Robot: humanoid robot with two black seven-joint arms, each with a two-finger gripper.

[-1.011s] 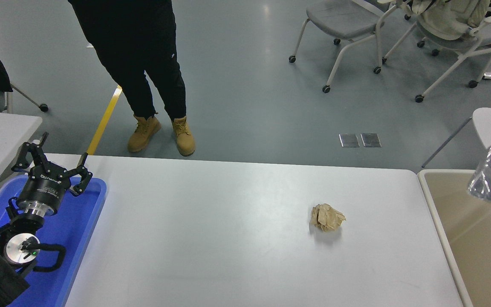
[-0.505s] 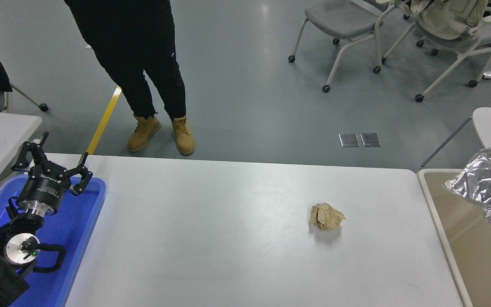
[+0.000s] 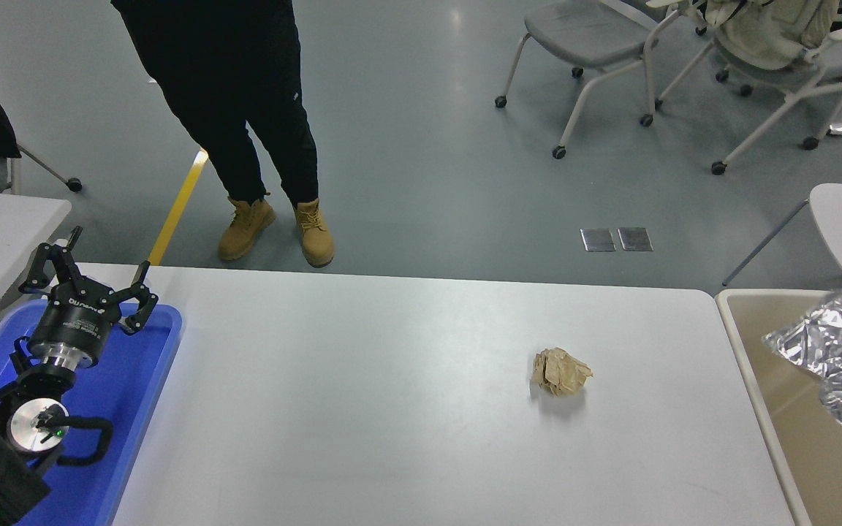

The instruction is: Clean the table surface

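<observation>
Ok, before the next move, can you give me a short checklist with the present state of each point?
1. Trash left on the table surface: not ok, a crumpled brown paper ball lies on its right half.
2. Room around the paper ball for a grasp: ok, nothing stands beside it.
3. Beige bin open at the table's right end: ok, crumpled silver foil already lies inside.
4. Right gripper ready: cannot tell, it is out of view.
5. Left gripper out of the way: ok, open, parked over the blue tray at the lower left.
6. Person at the far side: ok, standing back from the table edge.
</observation>
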